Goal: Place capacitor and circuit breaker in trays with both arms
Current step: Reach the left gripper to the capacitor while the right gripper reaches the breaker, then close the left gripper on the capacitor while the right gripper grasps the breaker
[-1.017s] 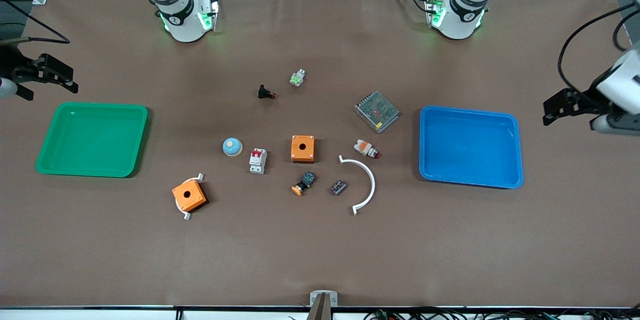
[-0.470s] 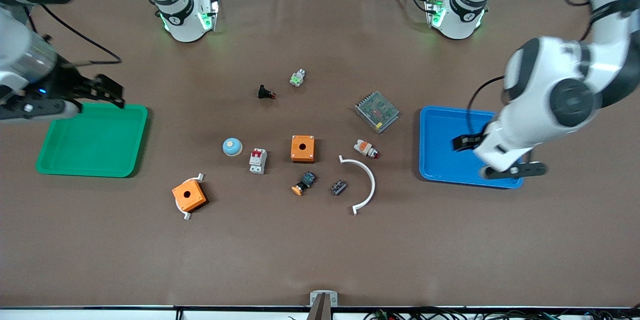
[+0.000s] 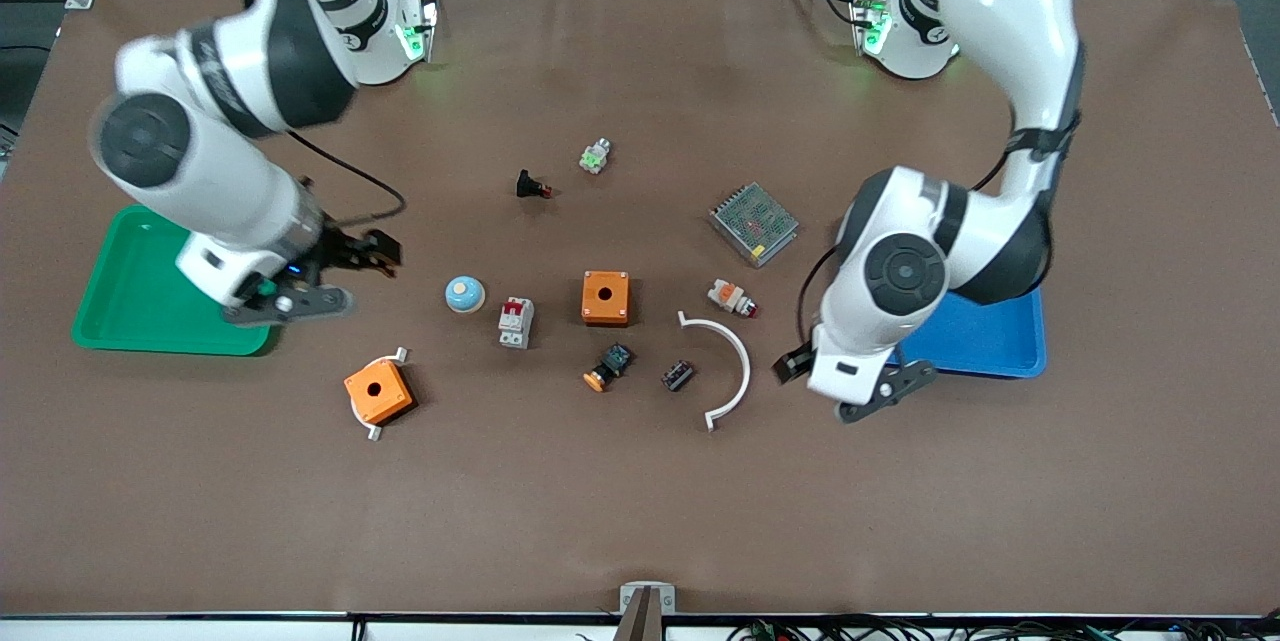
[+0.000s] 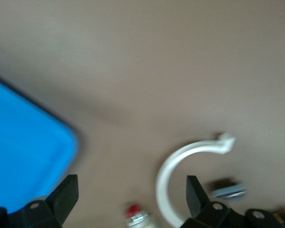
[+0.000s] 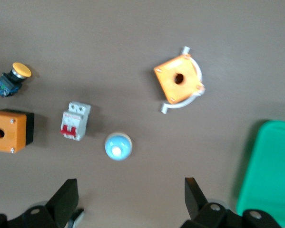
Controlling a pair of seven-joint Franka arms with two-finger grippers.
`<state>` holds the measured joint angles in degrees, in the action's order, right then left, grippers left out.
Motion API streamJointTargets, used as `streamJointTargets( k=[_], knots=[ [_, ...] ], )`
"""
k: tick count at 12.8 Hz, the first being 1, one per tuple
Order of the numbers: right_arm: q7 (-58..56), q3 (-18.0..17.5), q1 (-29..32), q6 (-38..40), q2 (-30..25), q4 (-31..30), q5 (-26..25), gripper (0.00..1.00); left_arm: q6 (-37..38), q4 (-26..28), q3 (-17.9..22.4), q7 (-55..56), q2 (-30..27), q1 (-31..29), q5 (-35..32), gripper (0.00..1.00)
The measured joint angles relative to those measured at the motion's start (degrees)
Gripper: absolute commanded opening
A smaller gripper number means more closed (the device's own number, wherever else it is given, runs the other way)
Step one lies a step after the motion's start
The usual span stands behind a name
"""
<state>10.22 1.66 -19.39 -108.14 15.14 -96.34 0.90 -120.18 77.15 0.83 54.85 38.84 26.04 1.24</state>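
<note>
The capacitor (image 3: 677,375), a tiny dark block, lies on the table inside the curve of a white arc; it shows blurred in the left wrist view (image 4: 228,187). The circuit breaker (image 3: 516,322), white-grey with a red switch, lies beside a blue dome; it also shows in the right wrist view (image 5: 75,120). My left gripper (image 3: 790,369) hangs open and empty over the table between the blue tray and the arc, with its fingers wide apart (image 4: 130,199). My right gripper (image 3: 375,256) hangs open and empty over the table between the green tray and the dome (image 5: 130,199).
A green tray (image 3: 120,321) lies at the right arm's end and a blue tray (image 3: 1000,346) at the left arm's end. Between them lie a white arc (image 3: 742,361), a blue dome (image 3: 465,294), two orange boxes (image 3: 605,297) (image 3: 378,393), an orange-capped button (image 3: 608,367), a red-tipped cylinder (image 3: 732,298) and a mesh box (image 3: 754,223).
Both arms have swung in from the table's ends toward the middle. The right gripper left the green tray's edge; the left gripper left the blue tray. No part on the table has moved.
</note>
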Motion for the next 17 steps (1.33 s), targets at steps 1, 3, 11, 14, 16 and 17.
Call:
streamJointTargets(
  k=[1, 3, 11, 14, 16, 17],
  knots=[
    [2.7, 0.0, -1.8, -3.2, 2.7, -0.1, 0.0, 0.93, -4.8, -0.7, 0.0, 3.5, 2.0, 1.0, 1.5, 1.0],
    [8.2, 0.0, -5.1, -8.1, 7.7, -0.1, 0.0, 0.94, -11.6, -1.2, -0.2, 10.2, 5.4, 3.2, 2.9, 1.0],
    [12.6, 0.0, -10.0, -18.5, 19.3, 0.0, 1.4, 0.74, -18.3, -3.6, -0.2, 23.4, 14.0, 11.3, 2.9, 1.0],
    [12.6, 0.1, -10.0, -19.0, 20.3, 0.0, 1.4, 0.58, -19.5, -3.8, 0.1, 23.7, 15.3, 11.4, 2.9, 1.0],
    [12.6, 0.2, -10.0, -19.2, 20.6, 0.0, 1.4, 0.49, -19.5, -3.9, 0.3, 23.3, 15.6, 11.4, 2.9, 1.0],
    [12.6, 0.2, -10.0, -19.5, 20.9, 0.0, 1.4, 0.43, -19.5, -3.9, 0.3, 22.9, 15.9, 11.4, 2.9, 1.0]
  ],
)
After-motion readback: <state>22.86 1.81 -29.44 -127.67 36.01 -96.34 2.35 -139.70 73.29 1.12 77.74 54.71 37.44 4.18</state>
